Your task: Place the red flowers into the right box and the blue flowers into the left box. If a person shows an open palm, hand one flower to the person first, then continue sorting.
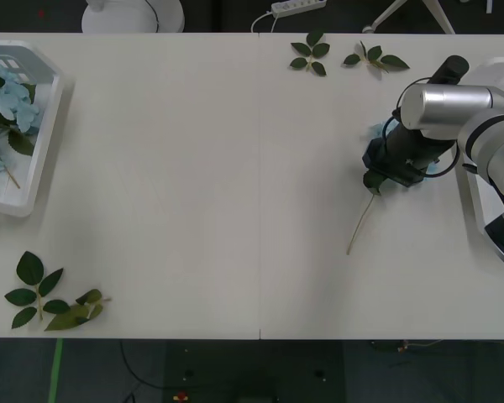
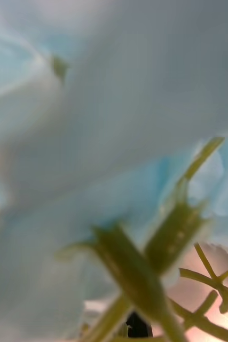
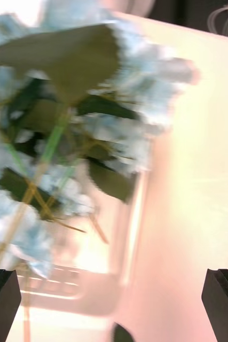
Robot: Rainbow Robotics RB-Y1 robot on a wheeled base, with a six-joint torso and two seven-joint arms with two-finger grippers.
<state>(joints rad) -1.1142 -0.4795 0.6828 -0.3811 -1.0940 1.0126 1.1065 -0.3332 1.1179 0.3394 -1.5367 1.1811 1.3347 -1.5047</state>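
At the table's right side the right gripper [image 1: 392, 165] sits low over a blue flower [image 1: 375, 132], just left of the right box [image 1: 480, 200]. Pale blossom peeks out on both sides of the gripper; a dark leaf and a long tan stalk [image 1: 359, 225] trail from under it toward the table's near edge. In the right wrist view blossom [image 2: 92, 107] and green stems press right up to the camera; the jaws are shut, pinching the flower by its stem.

Left box [image 1: 35, 159] at the table's far left edge, holding more blue flowers [image 1: 4, 105] with dark leaves. In the left wrist view the left gripper [image 3: 114, 299] hangs above that box [image 3: 122, 251] and its flowers [image 3: 119, 101], black fingers [image 3: 223, 302] spread wide at both corners, nothing between them.

Loose leaf sprigs: two at the far edge [image 1: 311, 52], one group at the near left corner [image 1: 46, 295]. Table [image 1: 193, 185] white.
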